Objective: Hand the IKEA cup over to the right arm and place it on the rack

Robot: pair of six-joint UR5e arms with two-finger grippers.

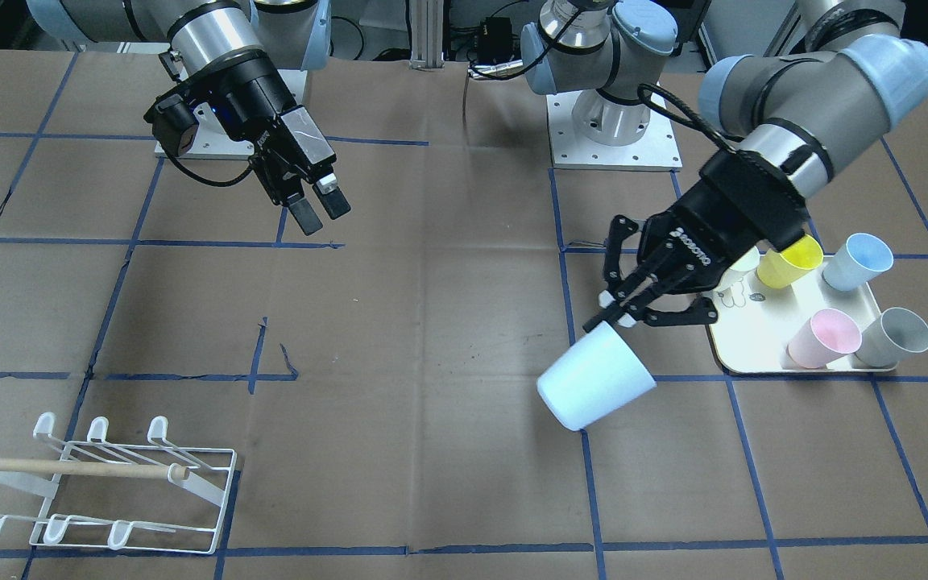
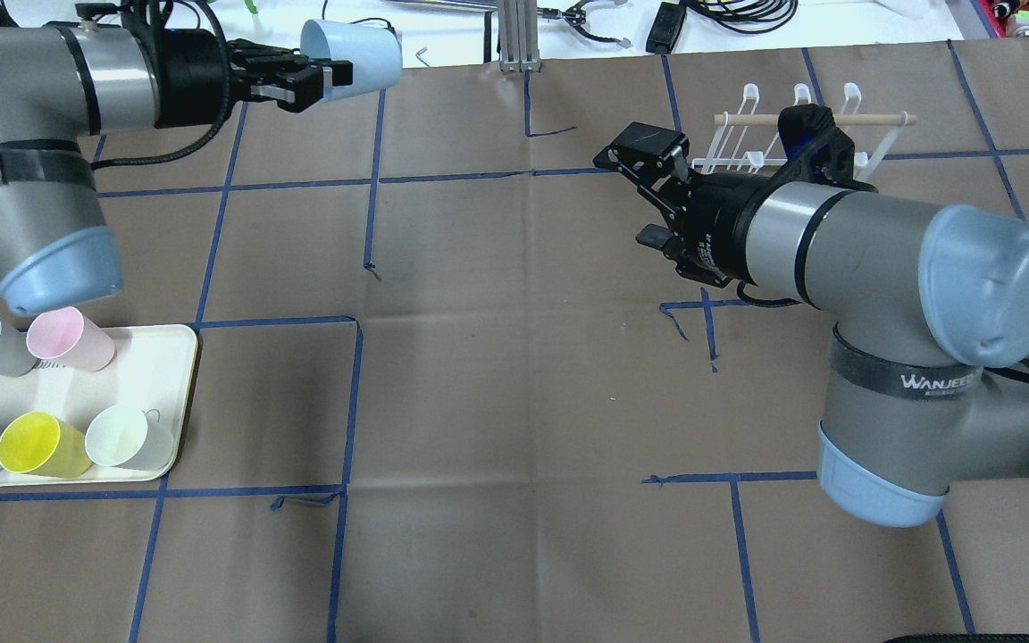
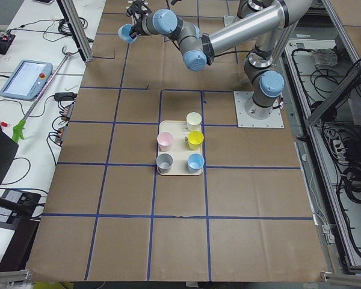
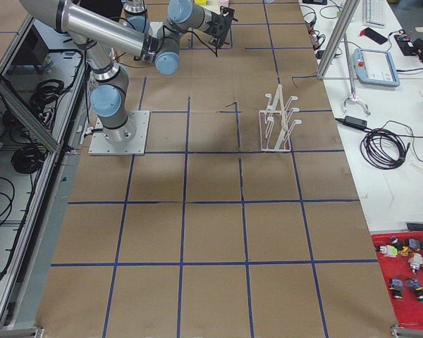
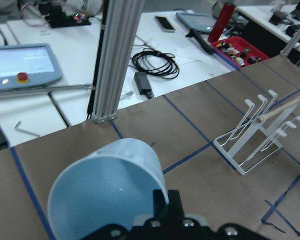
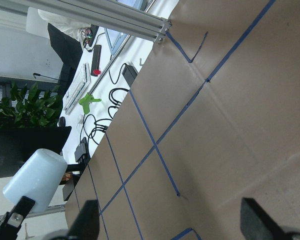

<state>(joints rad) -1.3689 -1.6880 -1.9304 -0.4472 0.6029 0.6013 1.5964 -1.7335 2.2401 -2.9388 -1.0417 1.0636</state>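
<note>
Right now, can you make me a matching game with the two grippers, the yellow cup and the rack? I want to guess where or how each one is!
Things:
1. left gripper
2. right gripper
3. yellow cup
4. rack

Places or states:
A. standing on the cream tray
B. open, holding nothing
C. on the table, no cups on it
D. shut on the pale blue cup

Pairs: 1-D, 2-B, 3-A, 4-C.

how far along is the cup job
Done: left gripper holds the pale blue cup by its rim, off the table. In hand: the approach; the right gripper is open, empty, well apart. Left: handover, then setting it on the bare rack.
</note>
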